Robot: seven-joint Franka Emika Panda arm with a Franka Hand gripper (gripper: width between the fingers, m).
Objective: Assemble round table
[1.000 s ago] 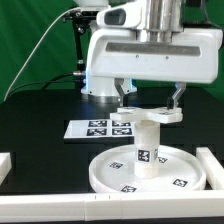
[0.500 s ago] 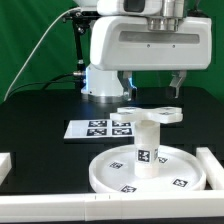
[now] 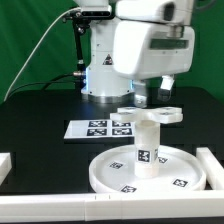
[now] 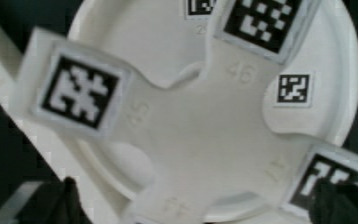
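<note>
The claw (image 3: 152, 94) hangs released, empty, above the cross-shaped base (image 3: 150, 113) — it caps the leg (image 3: 146, 150) standing on the disc (image 3: 105, 171).

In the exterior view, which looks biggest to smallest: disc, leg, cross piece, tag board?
1. round disc.
2. marker board, though farther back.
3. leg and cross-shaped base: too alike to rank.

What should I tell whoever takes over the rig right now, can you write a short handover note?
Gripper: open, empty, hanging above the white cross-shaped plastic base.
Parts: large round white rimmed disc flat on the black table; short white cylindrical leg upright at its centre; base on top of the leg.
Done: all three stacked.
Left: whether the base is tight cannot be seen; check.
</note>
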